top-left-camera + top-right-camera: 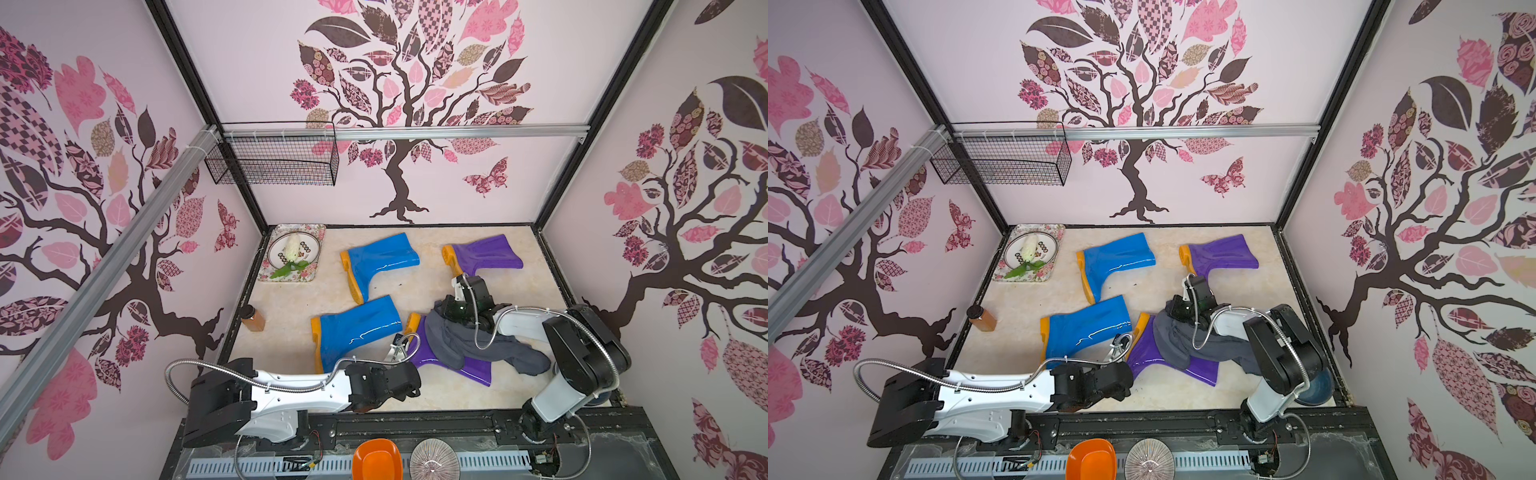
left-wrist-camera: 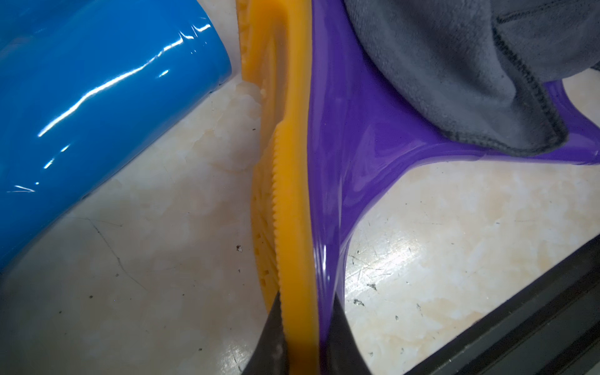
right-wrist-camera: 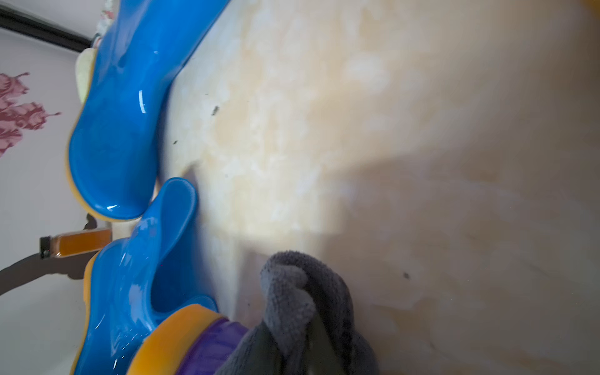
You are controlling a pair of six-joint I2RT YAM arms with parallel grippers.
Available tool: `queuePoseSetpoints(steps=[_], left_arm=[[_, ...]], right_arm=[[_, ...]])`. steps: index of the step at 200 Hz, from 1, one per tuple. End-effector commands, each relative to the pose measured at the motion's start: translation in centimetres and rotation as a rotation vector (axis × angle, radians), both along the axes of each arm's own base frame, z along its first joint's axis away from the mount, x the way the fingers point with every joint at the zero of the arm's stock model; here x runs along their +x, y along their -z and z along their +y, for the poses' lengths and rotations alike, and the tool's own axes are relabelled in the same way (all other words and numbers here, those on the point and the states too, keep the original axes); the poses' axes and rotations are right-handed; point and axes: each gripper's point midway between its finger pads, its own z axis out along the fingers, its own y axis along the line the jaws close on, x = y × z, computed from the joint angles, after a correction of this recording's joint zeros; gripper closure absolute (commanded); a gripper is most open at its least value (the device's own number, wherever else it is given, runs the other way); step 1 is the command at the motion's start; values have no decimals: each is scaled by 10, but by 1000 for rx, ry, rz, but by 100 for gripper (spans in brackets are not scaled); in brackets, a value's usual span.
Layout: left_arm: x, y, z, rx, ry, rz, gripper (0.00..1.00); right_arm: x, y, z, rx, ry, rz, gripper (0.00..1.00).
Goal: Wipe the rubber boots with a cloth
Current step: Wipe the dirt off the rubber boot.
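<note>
Shows four glossy rubber boots lying on their sides on the pale marbled counter (image 1: 291, 307), orange-yellow soles all turned toward the left side. Places the far blue boot (image 1: 378, 257) and the far purple boot (image 1: 486, 253) near the back wall, apart from each other. Sets the near blue boot (image 1: 357, 328) in front of the far blue one, with the near purple boot (image 1: 424, 353) just beside its shaft opening.

Pinches the sole edge of the near purple boot in the left claw (image 2: 306, 328), jaws narrow, one dark finger on each side of the orange rim. Bunches the dark grey cloth (image 1: 469, 340) in the right claw (image 3: 308, 350), jaws closed on a fold of it just beside that boot's sole. Drapes the rest of the cloth across the purple shaft and down onto the counter toward the right arm's base.

Has a floral tray (image 1: 272, 277) in the back left corner and an amber bottle (image 1: 254, 319) by the left edge.
</note>
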Motion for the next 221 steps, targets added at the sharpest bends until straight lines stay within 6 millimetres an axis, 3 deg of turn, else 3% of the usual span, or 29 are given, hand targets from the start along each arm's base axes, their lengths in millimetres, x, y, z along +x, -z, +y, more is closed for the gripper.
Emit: queuePoseSetpoints(steps=[1,27,69,97,127,148,180,221], left_arm=[[-18,16,8,47,32,75,100],[-13,-3,-1,-24,-28,82,100],[-6,-40,-11,-272,-134,152,100],[1,-53,-19,-389,-175,200,100],[6,-51,-27,-422,-215,231,100],[8,-52,-35,-448,-228,250,100],[13,-58,-33,-485,-266,254,100],[12,-57,-30,-514,-284,271,100]], right_arm=[[-26,-30,7,-63,-64,-70,100],[-80,-60,37,26,-221,-141,100],[-163,-69,45,281,-344,-150,100],[-197,-77,62,353,-435,-200,100],[-224,-93,88,403,-558,-235,100],[-236,-92,103,385,-632,-239,100],[-249,-63,112,354,-699,-147,100],[-212,-31,79,168,-467,-204,100]])
